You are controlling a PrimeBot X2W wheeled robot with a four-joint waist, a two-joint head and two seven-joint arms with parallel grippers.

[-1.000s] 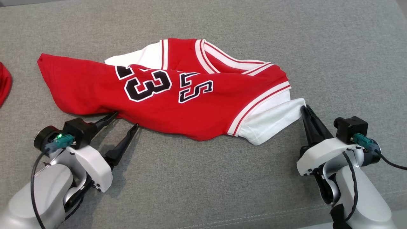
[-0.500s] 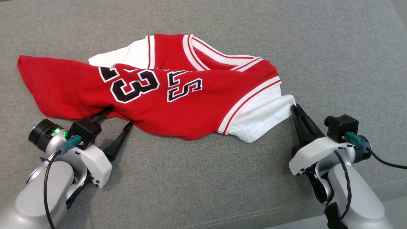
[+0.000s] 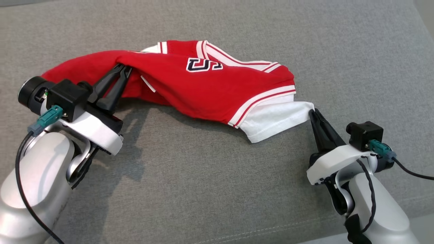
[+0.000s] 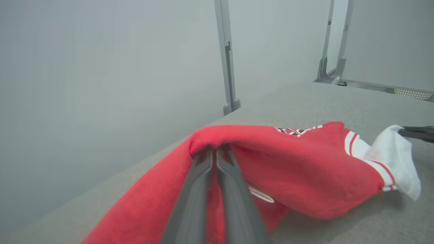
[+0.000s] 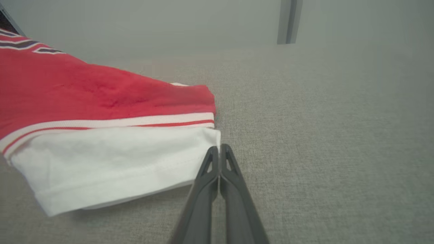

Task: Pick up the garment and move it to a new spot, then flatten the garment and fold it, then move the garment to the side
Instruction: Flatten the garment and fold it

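head view: my left gripper [image 3: 123,69] has its fingers pressed together on a bunch of the red hem of the garment [image 3: 210,84], raised off the grey cushion [image 3: 203,176]. the cloth tents up at the pinch and drapes down on either side. left wrist view agrees: fingers together, red fabric humped over the tips. my right gripper [image 3: 312,112] is clamped on the corner of the white sleeve [image 3: 274,118], low, at the right. the garment sits mid-cushion, strung between the two grips, its far part resting on the surface.

change from a second ago: the left fingers were apart, straddling the near edge of the red cloth, which lay flat. half a second ago it was the same. now they are closed and lifted. the "23" that lay face up has rolled out of sight, and just one letter shows. the right grip is unchanged.

my reading: both grips look secure and the pick-up is under way. opening the left gripper comes next. flattening and folding are not yet begun.
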